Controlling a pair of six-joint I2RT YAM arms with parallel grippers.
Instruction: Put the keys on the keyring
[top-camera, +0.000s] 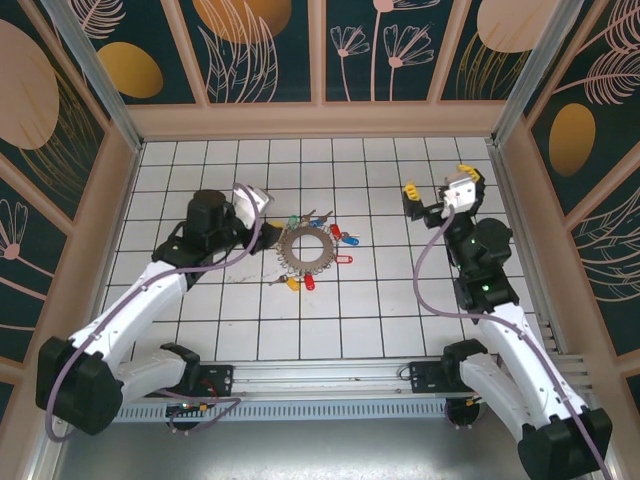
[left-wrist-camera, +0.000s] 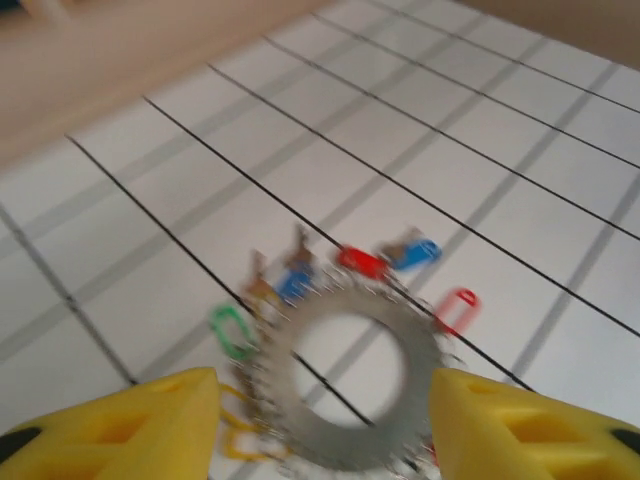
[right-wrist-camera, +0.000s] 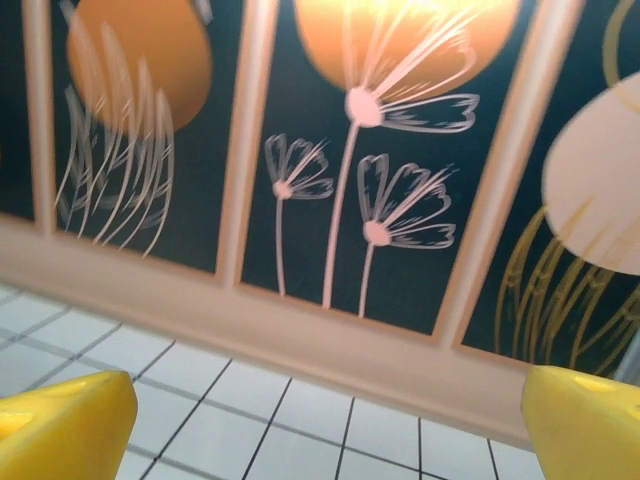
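1. Top external: Nearest the lens, the left arm (top-camera: 140, 310) and right arm (top-camera: 500, 320) rise from the near edge of the white tiled table (top-camera: 350, 320). The keyring (top-camera: 291, 250), a flat grey-brown band with a round hole, lies flat near the table's middle. The keys (top-camera: 350, 240) fan from its rim like spokes, long axes running outward. Blue and red tags lie to its right, yellow and red on its near side, green on its far side. The left gripper (top-camera: 255, 200) hangs just left of and beyond the keyring, apart from it. The right gripper (top-camera: 438, 182) sits well to the keyring's right, jaws spread, nothing between them.

2. Left wrist: Two yellow fingers (left-wrist-camera: 150, 420) of the left gripper (left-wrist-camera: 325, 425) frame the bottom edge, released and wide apart, gripping nothing. Just beyond and between them the keyring (left-wrist-camera: 345, 452) lies flat on the table (left-wrist-camera: 500, 150), its rim toothed and silvery, a tile line showing through the hole. Being round, it favours no direction. The keys (left-wrist-camera: 415, 252), somewhat blurred, point away from it: blue and red tags on its far side, a red-outlined tag to its right, green to its left.

3. Right wrist: The right gripper (right-wrist-camera: 325, 425) shows yellow fingers (right-wrist-camera: 60, 425) in the bottom corners, spread wide and holding nothing. Beyond them lie the table (right-wrist-camera: 250, 420) and a dark wall panel (right-wrist-camera: 400, 150) painted with pale flowers and orange discs.
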